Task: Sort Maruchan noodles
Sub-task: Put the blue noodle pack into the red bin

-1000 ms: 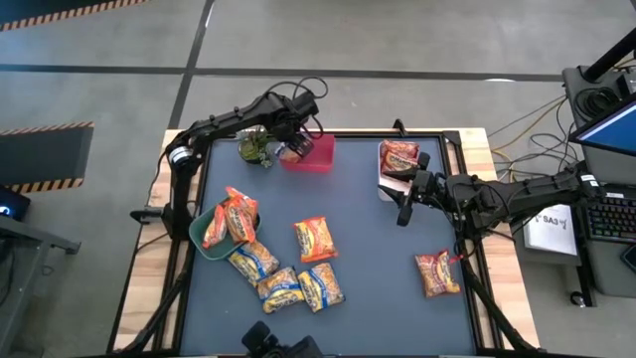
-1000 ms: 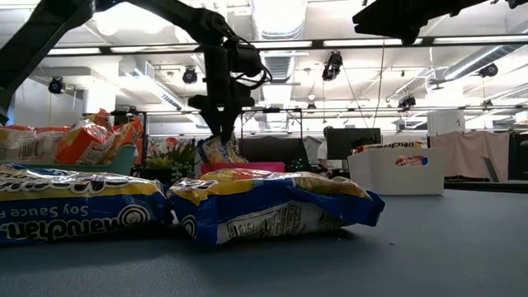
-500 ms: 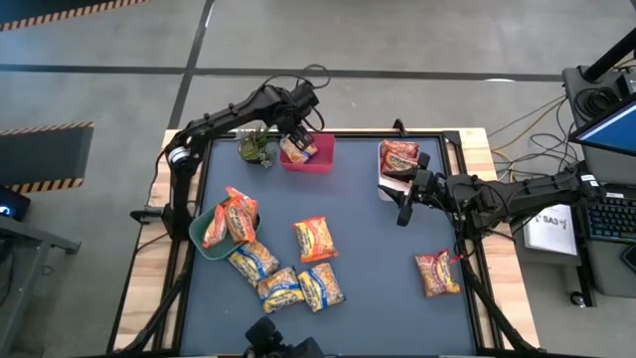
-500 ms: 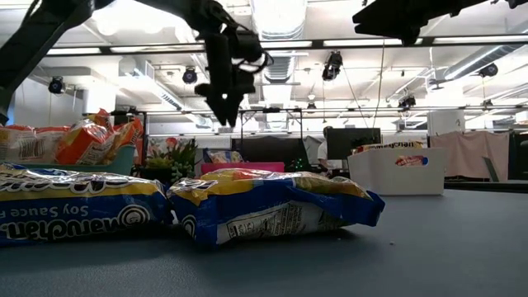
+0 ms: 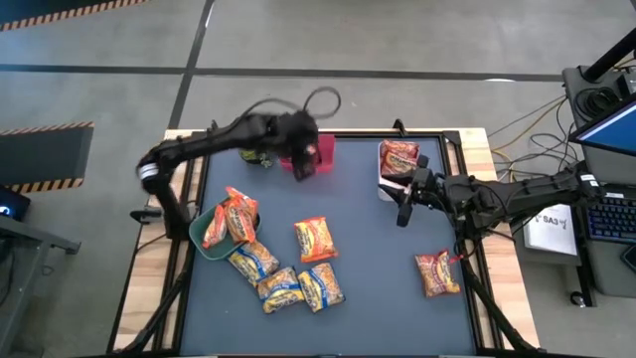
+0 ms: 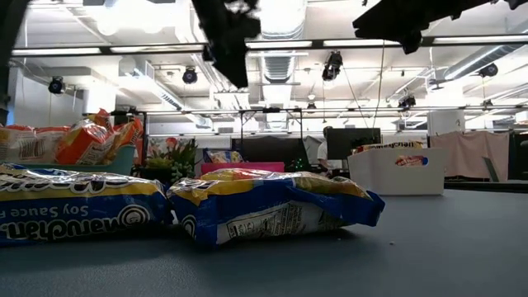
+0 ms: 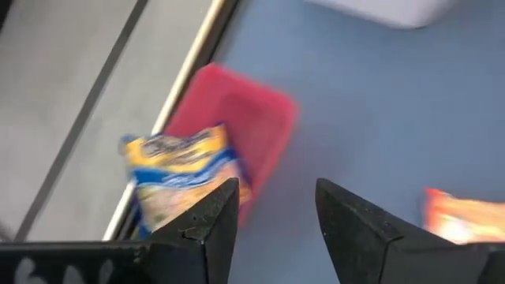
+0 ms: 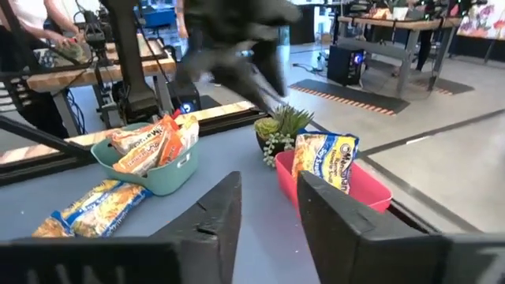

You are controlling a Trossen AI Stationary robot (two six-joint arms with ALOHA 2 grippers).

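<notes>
Above the pink bin (image 5: 320, 156), left claw (image 7: 271, 217) hangs open.

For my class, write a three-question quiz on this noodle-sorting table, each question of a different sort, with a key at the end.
1. True or false: the yellow-and-blue crinkly plastic noodle packet in the pink rectangular plastic bin is gripped by the left gripper.
2. Multiple choice: where do the orange crinkly packets sit together? A. the teal round plastic basket B. the white rectangular plastic bin C. the bare table
3. Fill in: the lone red-and-orange flat packet near the table's right edge lies closest to the ____ arm.

Key
1. False: the open fingers are clear of it.
2. A
3. right; the right gripper hangs beside the white bin.
</notes>
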